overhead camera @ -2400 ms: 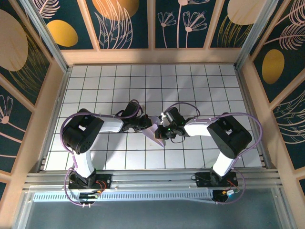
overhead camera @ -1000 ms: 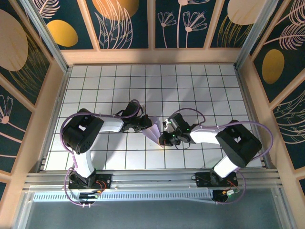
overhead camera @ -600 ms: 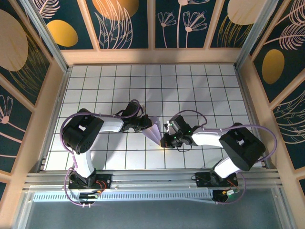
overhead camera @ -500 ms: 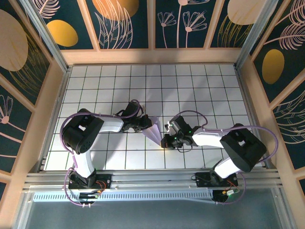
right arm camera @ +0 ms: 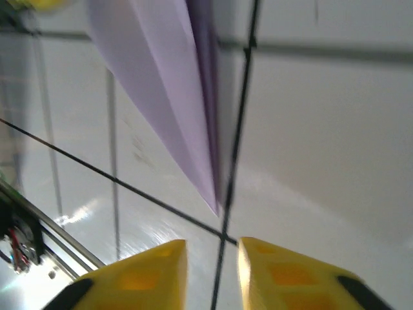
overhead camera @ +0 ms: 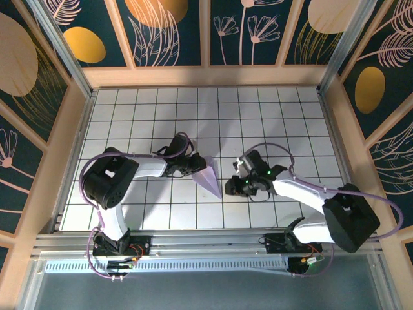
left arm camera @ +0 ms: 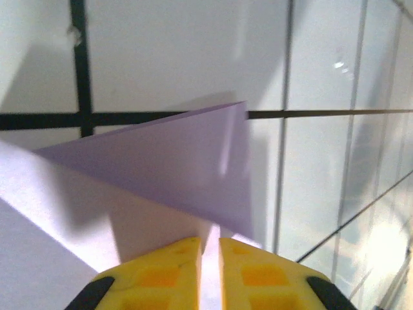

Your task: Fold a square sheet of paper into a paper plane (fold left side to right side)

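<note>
The paper plane point(overhead camera: 208, 175) is a slim lavender dart on the white grid table point(overhead camera: 258, 116), its tip pointing towards the near right. My left gripper point(overhead camera: 195, 169) sits at the plane's wide left end. In the left wrist view its yellow fingers point(left arm camera: 161, 271) stand a narrow slit apart, the left gripper point(left arm camera: 210, 244) having the paper's edge point(left arm camera: 168, 155) running into that slit. My right gripper point(overhead camera: 230, 188) is just right of the tip and apart from it. In the right wrist view the right gripper point(right arm camera: 211, 248) is open with bare tile between its fingers, and the plane's tip point(right arm camera: 193, 155) lies just beyond them.
Wooden walls point(overhead camera: 77, 129) close in the table on the left, back and right. An aluminium rail point(overhead camera: 206, 242) with both arm bases runs along the near edge. Purple cables point(overhead camera: 303, 184) loop beside each arm.
The right gripper has let go of the plane's tip, opened and backed off to the right, its elbow swinging right and near. The left gripper's fingers have parted slightly.
</note>
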